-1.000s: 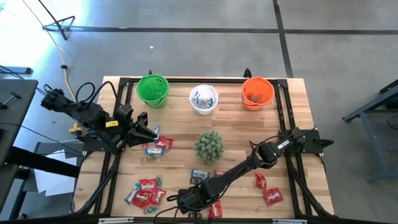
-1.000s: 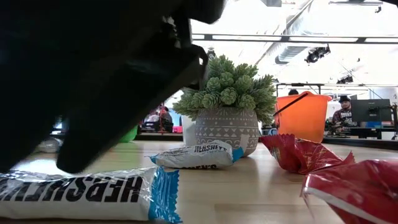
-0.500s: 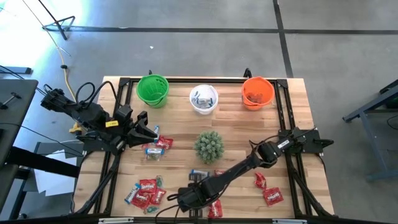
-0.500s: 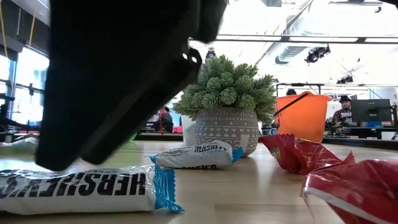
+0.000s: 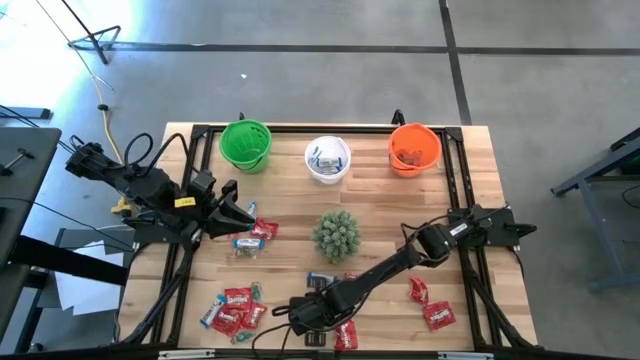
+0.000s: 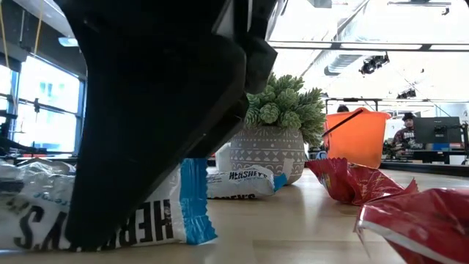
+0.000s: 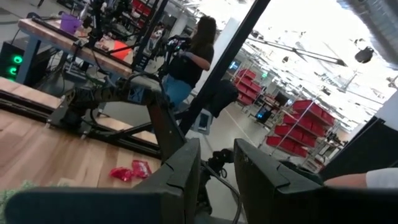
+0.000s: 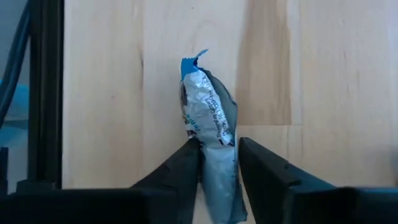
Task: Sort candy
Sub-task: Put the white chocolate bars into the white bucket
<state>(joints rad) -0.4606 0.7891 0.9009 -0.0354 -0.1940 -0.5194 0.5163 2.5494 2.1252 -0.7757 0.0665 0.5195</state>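
One blue-white candy (image 8: 211, 124) now between right gripper's fingers.

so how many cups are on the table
3, in a row along the far edge: a green cup on the left, a white cup in the middle, an orange cup on the right. None looks hidden.

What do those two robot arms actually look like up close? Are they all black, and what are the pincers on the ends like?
Both arms are dark, nearly black, built from jointed segments. The left arm carries a small yellow mark and loose black cables near its base. The right arm is long and slim with a blocky joint. Each ends in a two-finger gripper; the right gripper's fingers are flat, dark and wedge-shaped.
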